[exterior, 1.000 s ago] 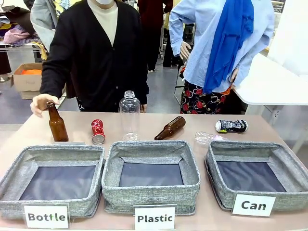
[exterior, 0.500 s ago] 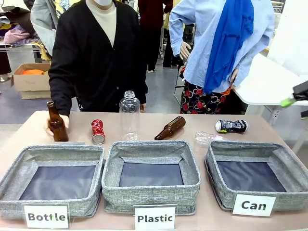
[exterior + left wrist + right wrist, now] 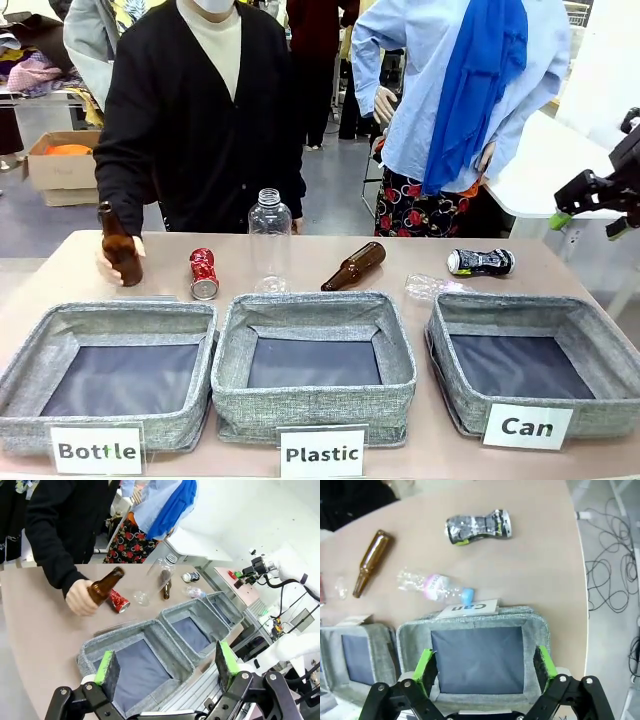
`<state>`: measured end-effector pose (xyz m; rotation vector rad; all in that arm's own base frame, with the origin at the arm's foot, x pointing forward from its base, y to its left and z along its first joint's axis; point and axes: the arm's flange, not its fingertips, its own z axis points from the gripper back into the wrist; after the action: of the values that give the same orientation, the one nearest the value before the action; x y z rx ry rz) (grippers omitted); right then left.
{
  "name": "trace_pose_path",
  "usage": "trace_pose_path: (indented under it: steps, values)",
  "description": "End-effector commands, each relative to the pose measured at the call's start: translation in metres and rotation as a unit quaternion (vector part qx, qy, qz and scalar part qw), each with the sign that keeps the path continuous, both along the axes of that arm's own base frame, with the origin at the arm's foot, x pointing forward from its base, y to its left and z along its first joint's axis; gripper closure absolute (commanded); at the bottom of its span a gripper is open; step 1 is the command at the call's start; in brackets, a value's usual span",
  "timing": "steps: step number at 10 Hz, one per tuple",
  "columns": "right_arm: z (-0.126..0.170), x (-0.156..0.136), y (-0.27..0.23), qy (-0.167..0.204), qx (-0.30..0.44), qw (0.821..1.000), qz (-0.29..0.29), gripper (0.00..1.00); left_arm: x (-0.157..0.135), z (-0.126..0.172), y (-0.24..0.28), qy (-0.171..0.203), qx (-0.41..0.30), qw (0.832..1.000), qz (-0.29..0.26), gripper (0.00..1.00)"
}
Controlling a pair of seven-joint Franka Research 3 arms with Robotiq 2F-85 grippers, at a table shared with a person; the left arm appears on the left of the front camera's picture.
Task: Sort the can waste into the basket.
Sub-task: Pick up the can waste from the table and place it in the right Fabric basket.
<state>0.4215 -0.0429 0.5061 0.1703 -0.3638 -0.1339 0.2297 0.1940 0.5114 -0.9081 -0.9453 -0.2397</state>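
two drink cans: red can [image 3: 204, 273], black can [image 3: 481, 262]. two brown glass bottles: held brown bottle [image 3: 119, 250], lying brown bottle [image 3: 353, 266]. two clear plastic bottles: upright clear bottle [image 3: 269, 240], crushed clear bottle [image 3: 432, 287]. adds up to six containers, two of each kind. three grey fabric baskets: basket labelled bottle [image 3: 120, 312], basket labelled plastic [image 3: 312, 303], basket labelled can [image 3: 510, 305]. white labels [image 3: 321, 454], at least one to each basket. one person's hand [image 3: 106, 266], on the held brown bottle.

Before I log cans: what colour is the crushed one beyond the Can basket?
Black can with silver print; right wrist view shows it best.
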Motion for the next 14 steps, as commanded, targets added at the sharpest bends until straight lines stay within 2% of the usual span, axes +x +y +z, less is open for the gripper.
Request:
trace_pose_path:
  steps: [1,3,4,7,9,10,11,12,14]
  values:
    - [-0.002,-0.001,-0.001,0.005,0.025,1.000,0.011,0.00,0.002,0.001,0.001,-0.015,-0.001,1.000,-0.005,0.00]
    - [-0.001,0.000,0.000,0.001,0.006,1.000,0.002,0.00,0.002,0.001,0.001,-0.015,-0.001,1.000,-0.005,0.00]
    - [-0.002,0.020,0.004,0.038,-0.022,0.999,0.002,0.00,0.002,0.001,0.001,-0.015,-0.001,1.000,-0.005,0.00]
    - [-0.007,0.081,0.008,0.075,-0.060,0.995,0.005,0.00,0.002,0.001,0.001,-0.015,-0.001,1.000,-0.005,0.00]
    - [-0.026,0.130,0.008,0.097,-0.080,0.992,0.017,0.00,0.000,0.000,0.000,-0.002,-0.001,1.000,-0.001,0.00]
    - [-0.036,0.149,0.008,0.103,-0.086,0.991,0.020,0.00,-0.037,0.031,0.001,-0.031,0.029,0.999,-0.005,0.00]
    - [-0.047,0.172,0.007,0.108,-0.100,0.989,0.018,0.00,-0.070,0.059,0.006,-0.050,0.023,0.998,-0.018,0.00]
    - [-0.058,0.194,0.008,0.114,-0.106,0.988,0.019,0.00,-0.091,0.073,0.012,-0.056,0.041,0.998,-0.008,0.00]
    - [-0.083,0.223,0.010,0.121,-0.093,0.987,0.039,0.00,-0.121,0.068,0.008,-0.042,0.041,0.998,-0.011,0.00]
